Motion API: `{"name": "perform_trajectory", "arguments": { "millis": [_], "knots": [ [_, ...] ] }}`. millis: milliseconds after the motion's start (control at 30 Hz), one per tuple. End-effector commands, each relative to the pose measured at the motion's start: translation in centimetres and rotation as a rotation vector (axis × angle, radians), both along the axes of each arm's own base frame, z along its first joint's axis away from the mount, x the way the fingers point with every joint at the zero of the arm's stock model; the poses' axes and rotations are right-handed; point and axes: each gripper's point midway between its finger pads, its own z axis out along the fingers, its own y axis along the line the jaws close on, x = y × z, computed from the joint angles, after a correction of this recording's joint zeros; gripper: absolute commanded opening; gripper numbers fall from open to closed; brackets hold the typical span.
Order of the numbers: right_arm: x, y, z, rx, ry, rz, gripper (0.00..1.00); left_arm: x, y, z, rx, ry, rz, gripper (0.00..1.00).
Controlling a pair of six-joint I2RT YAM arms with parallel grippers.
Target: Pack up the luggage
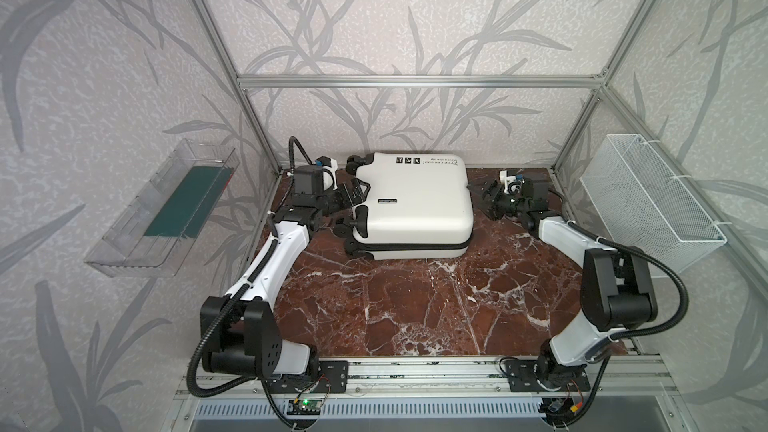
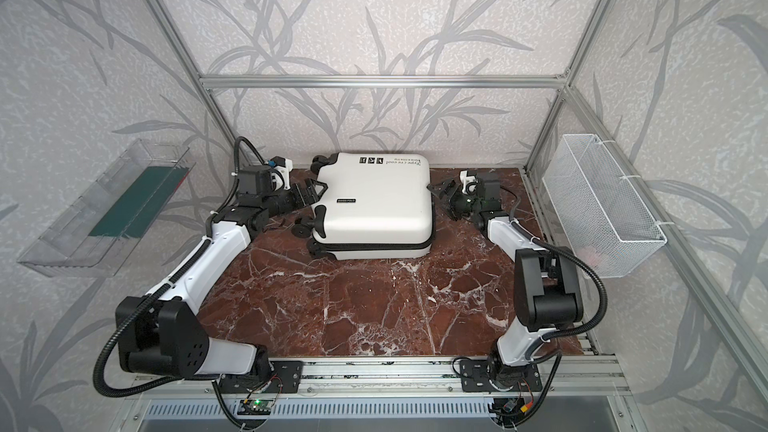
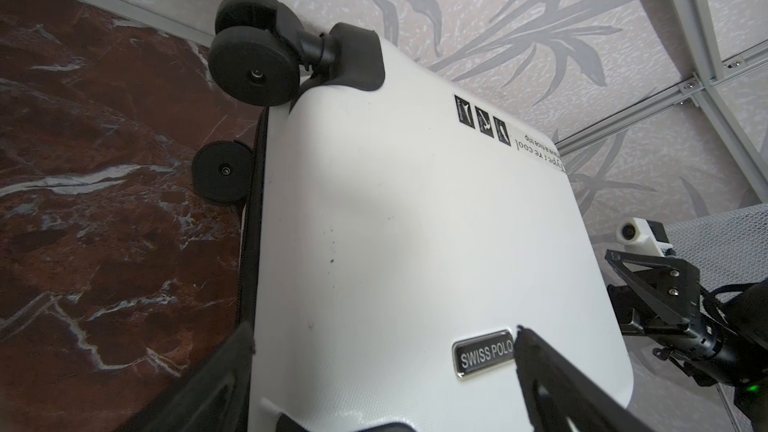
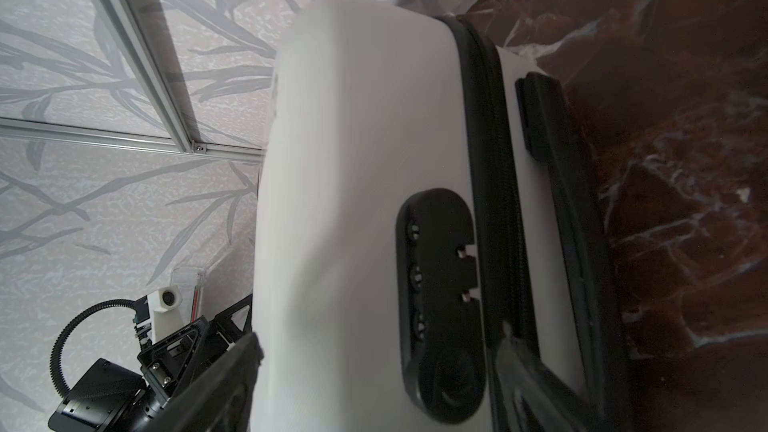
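Both top views are showing one closed suitcase (image 1: 415, 197) lying flat at the back of the table (image 1: 415, 305). One left gripper (image 1: 357, 194) and one right gripper (image 1: 478, 193) are flanking it, fingers spread wide. One wire basket (image 1: 642, 201) and one clear tray (image 1: 137, 243) are hanging aside.

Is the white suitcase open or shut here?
Shut. The suitcase lies flat on the marble tabletop, its two white shells pressed together along the black zipper seam; no lining shows.
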Motion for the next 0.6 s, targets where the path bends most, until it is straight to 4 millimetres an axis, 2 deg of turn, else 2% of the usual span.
{"name": "perform_trajectory", "arguments": {
  "millis": [0, 167, 400, 567],
  "knots": [
    [1.3, 0.9, 1.0, 0.050, -0.039, 0.038, 0.89, 0.1, -0.2, -0.1, 0.011, -0.009, -0.030, 0.99],
    [2.1, 1.4, 0.6, 0.133, -0.031, 0.040, 0.87, 0.2, -0.8, -1.0, -0.014, 0.006, -0.056, 0.99],
    [1.3, 1.9, 2.4, 0.228, -0.056, 0.063, 0.84, 0.2, -1.7, -1.5, -0.066, 0.018, -0.091, 0.99],
    [0.7, 2.3, 4.6, 0.261, -0.092, 0.085, 0.82, 0.1, -1.8, -1.2, -0.080, 0.015, -0.097, 0.99]
  ]
}}
